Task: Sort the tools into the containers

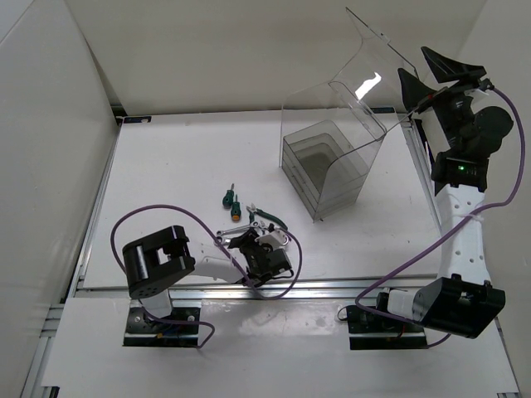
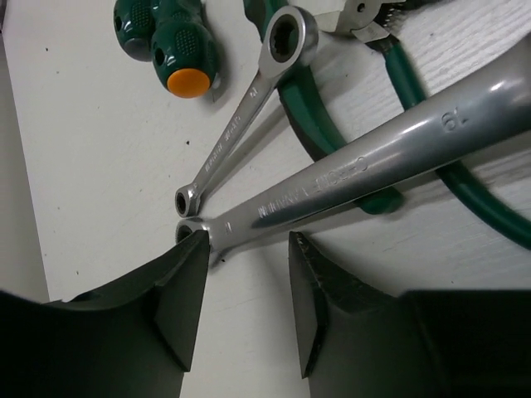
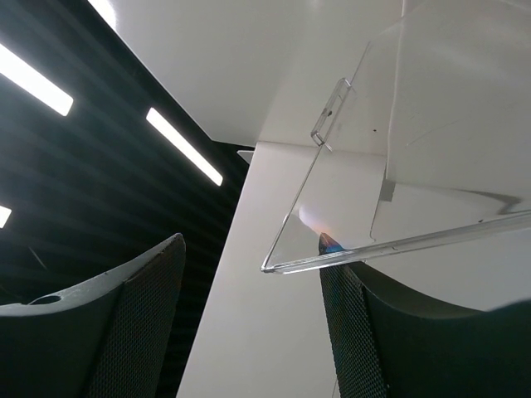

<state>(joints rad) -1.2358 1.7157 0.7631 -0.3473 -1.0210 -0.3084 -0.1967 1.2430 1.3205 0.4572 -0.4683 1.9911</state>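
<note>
- Left wrist view: left hand (image 2: 249, 253) open at the big wrench (image 2: 373, 162) tip, by the worktop's (image 2: 99, 166) near edge.
- Right hand (image 3: 249, 253) partly open, one finger touching the bin lid (image 3: 431, 108).

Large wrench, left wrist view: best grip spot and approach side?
Take the large wrench by the flat shank just past its near end, from above, left gripper spanning its width. Farther up it lies across the pliers; the small wrench crowds its tip.

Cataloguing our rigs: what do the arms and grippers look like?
Both the left arm and right arm have black joint housings, white links and a purple cable. The right shows a green light. The left gripper and right gripper have dark wedge-shaped fingers.
</note>
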